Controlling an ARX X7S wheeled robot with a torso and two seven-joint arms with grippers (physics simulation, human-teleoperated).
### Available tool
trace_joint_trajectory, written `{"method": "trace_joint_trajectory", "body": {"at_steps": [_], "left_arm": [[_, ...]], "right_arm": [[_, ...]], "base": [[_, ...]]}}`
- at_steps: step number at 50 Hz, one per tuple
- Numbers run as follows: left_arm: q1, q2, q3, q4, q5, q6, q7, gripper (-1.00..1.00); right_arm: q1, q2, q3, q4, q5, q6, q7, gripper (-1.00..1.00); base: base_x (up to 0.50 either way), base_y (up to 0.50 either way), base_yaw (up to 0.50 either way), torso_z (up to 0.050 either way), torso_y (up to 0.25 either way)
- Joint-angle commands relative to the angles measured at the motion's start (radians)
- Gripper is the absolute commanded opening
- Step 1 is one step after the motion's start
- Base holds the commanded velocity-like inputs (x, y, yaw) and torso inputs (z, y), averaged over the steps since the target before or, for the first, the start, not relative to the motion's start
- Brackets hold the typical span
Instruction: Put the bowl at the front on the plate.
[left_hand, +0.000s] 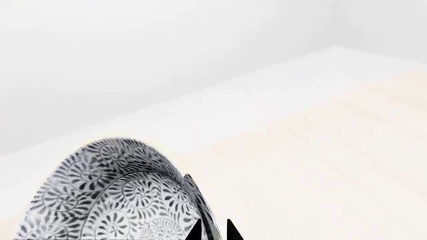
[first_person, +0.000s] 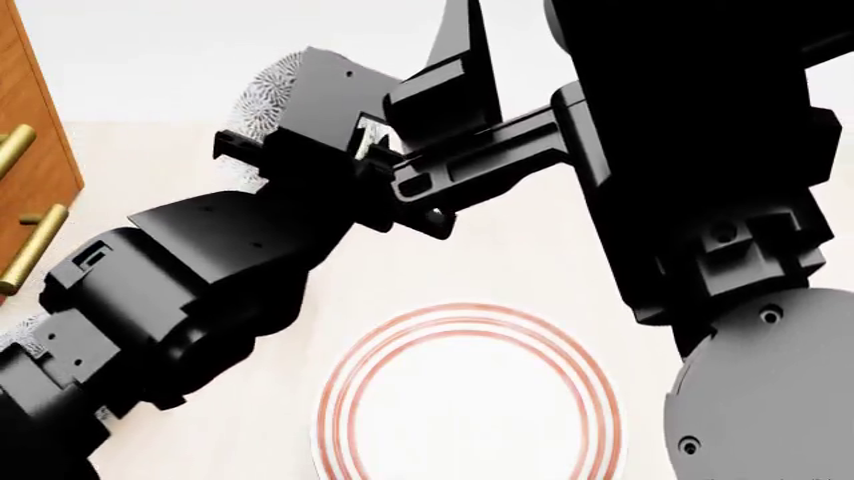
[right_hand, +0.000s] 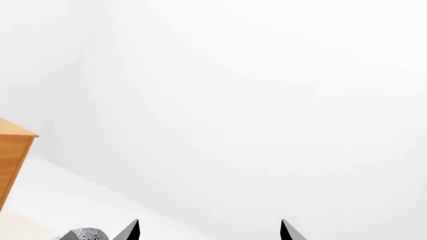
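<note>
The left gripper (left_hand: 213, 231) had its jaws clamped on the rim of the bowl (left_hand: 113, 195), which hung tilted in the air, beyond the plate (first_person: 467, 400) on the pale table (first_person: 534, 260). The right gripper (right_hand: 210, 230) stood spread wide, holding nothing.

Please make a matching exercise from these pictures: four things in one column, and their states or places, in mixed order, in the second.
1. small deep white ceramic bowl with grey-blue floral pattern
2. wide flat white plate with red rings
3. brown wooden cabinet with brass handles
4. right end effector

A. open, holding nothing
B. lying flat, nothing on it
C. gripped at the rim by the left end effector
D. at the head view's left edge

Pairs: 1-C, 2-B, 3-D, 4-A
</note>
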Motion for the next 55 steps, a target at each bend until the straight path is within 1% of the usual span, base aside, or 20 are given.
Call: {"method": "trace_joint_trajectory", "body": {"at_steps": [1,4,7,10,14,18,26,37,42,55], "left_arm": [[-0.053,0.008,0.212,-0.054,-0.126,0.092,-0.05,-1.0],[-0.059,0.008,0.251,-0.041,-0.15,0.097,-0.067,-1.0],[-0.067,0.009,0.322,-0.046,-0.187,0.119,-0.076,-1.0],[-0.069,0.008,0.357,-0.031,-0.195,0.126,-0.083,-1.0],[-0.079,0.009,0.413,-0.045,-0.251,0.149,-0.091,-1.0],[-0.079,0.009,0.444,-0.043,-0.3,0.159,-0.093,-1.0],[-0.05,0.007,0.489,-0.021,-0.314,0.171,-0.087,-1.0],[-0.048,-0.009,0.532,0.052,-0.306,0.126,-0.06,-1.0],[-0.063,-0.013,0.526,0.063,-0.341,0.079,-0.021,-1.0],[-0.092,-0.025,0.542,0.126,-0.36,0.013,0.01,-1.0]], "right_arm": [[0.022,-0.004,-0.003,0.004,0.017,0.01,0.001,1.0],[0.031,-0.006,0.006,0.0,0.032,0.009,0.005,1.0],[0.038,-0.005,0.004,-0.003,0.025,0.002,-0.008,1.0],[0.04,-0.006,0.005,-0.002,0.024,-0.002,-0.012,1.0],[0.048,-0.007,0.004,-0.001,0.026,-0.002,-0.014,1.0],[0.054,-0.007,0.002,-0.001,0.025,-0.001,-0.014,1.0],[0.061,-0.003,0.001,-0.003,0.027,-0.002,-0.017,1.0],[0.058,0.001,-0.005,-0.003,0.018,-0.008,-0.022,1.0],[0.053,0.005,-0.006,-0.006,0.02,-0.008,-0.017,1.0],[0.046,0.01,-0.009,-0.014,0.02,-0.014,-0.016,1.0]], "base": [[0.0,0.0,0.0,0.0,0.0],[0.0,0.0,0.0,0.0,0.0],[0.0,0.0,0.0,0.0,0.0],[0.0,0.0,0.0,0.0,0.0],[0.0,0.0,0.0,0.0,0.0],[0.0,0.0,0.0,0.0,0.002],[0.0,0.0,0.0,0.0,0.0],[0.0,0.0,0.0,0.0,0.0],[0.0,0.0,0.0,0.0,0.002],[0.0,0.0,0.0,0.0,0.0]]}}
